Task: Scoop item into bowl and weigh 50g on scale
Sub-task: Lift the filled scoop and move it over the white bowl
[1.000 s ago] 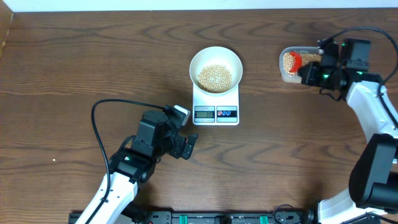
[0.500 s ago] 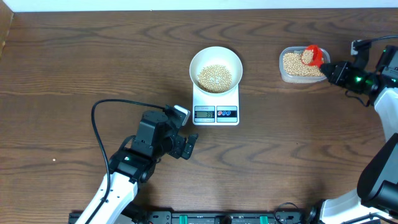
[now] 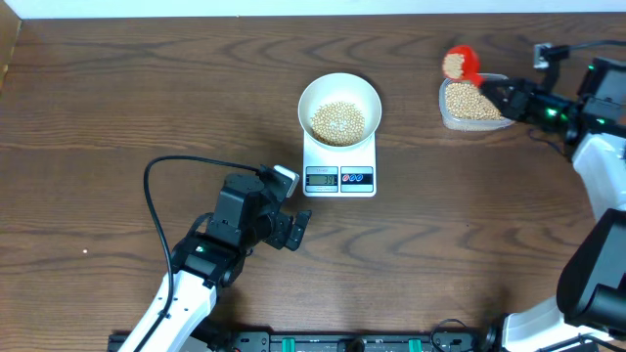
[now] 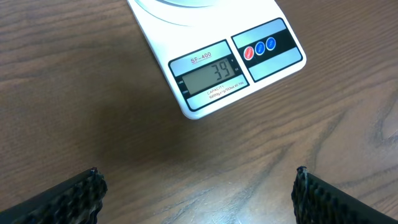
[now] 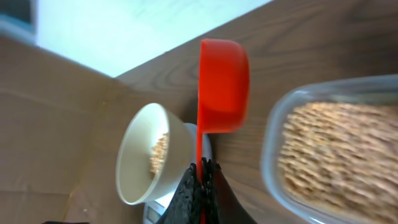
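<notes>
The white bowl (image 3: 338, 110) with beige beans (image 3: 337, 122) stands on the white scale (image 3: 339, 168). The scale's display (image 4: 209, 75) reads 39 in the left wrist view. My right gripper (image 3: 505, 97) is shut on the handle of a red scoop (image 3: 460, 64) loaded with beans, held above the left end of the clear tub (image 3: 474, 104). In the right wrist view the scoop (image 5: 222, 84) is between the bowl (image 5: 144, 158) and the tub (image 5: 339, 146). My left gripper (image 3: 299, 231) is open and empty, above the table in front of the scale.
A black cable (image 3: 161, 196) loops through the air on the left of my left arm, attached to it. The clear tub holds many more beans. The table's far edge runs just behind the tub and scoop.
My right gripper has lifted the red scoop out of the tub's beans and carried it up and left, full of beans. The left arm has not moved.
</notes>
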